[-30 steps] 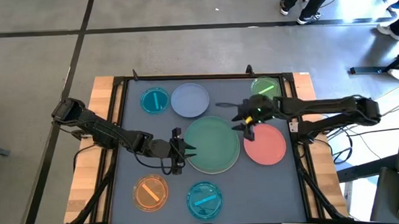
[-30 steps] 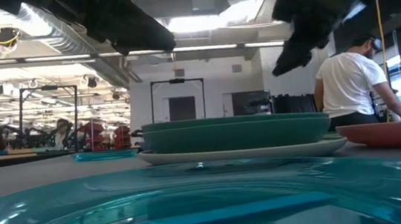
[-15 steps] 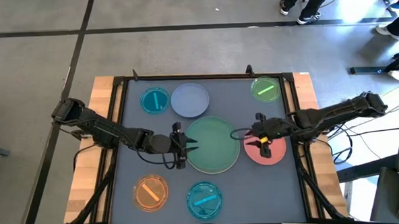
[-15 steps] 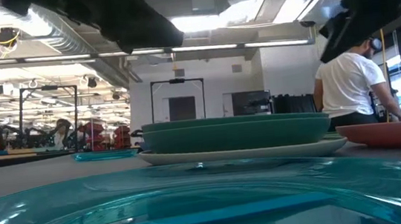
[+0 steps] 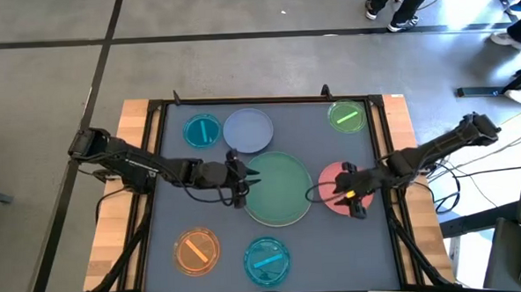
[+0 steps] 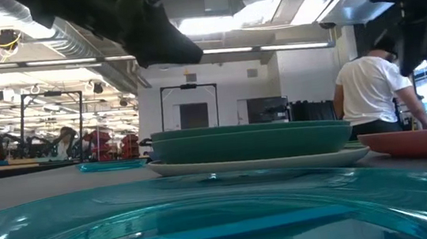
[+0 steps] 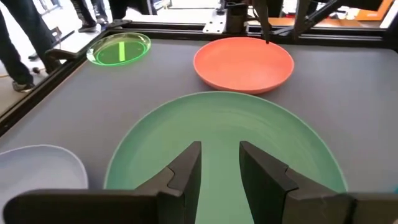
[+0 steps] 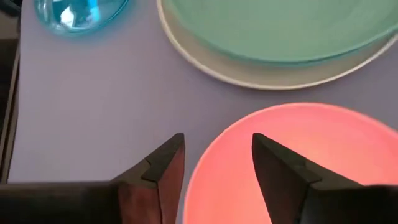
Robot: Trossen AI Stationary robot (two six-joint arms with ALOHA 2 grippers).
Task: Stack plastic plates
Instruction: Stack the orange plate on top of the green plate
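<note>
A large green plate (image 5: 278,186) sits nested in a cream plate (image 8: 249,76) at the table's middle. Beside it on the right lies the pink plate (image 5: 331,192). My left gripper (image 5: 241,178) is open and hovers over the green plate's left rim (image 7: 155,127). My right gripper (image 5: 346,196) is open above the pink plate's near-left rim (image 8: 205,163), one finger over the plate and one over the mat. The lavender (image 5: 247,130), blue (image 5: 202,131) and small green (image 5: 346,116) plates lie along the far side. The orange (image 5: 196,251) and teal (image 5: 267,260) plates lie near.
A black frame (image 5: 159,142) borders the grey mat, with wooden table edges outside it. Bare mat lies between the lavender and small green plates and in the near right corner. People stand in the room beyond the table (image 6: 373,91).
My right gripper has swung from above the green plate's far-right rim toward the near right, ending over the pink plate. My left gripper has moved a little toward the far edge along the green plate's left rim. No plate has moved.
</note>
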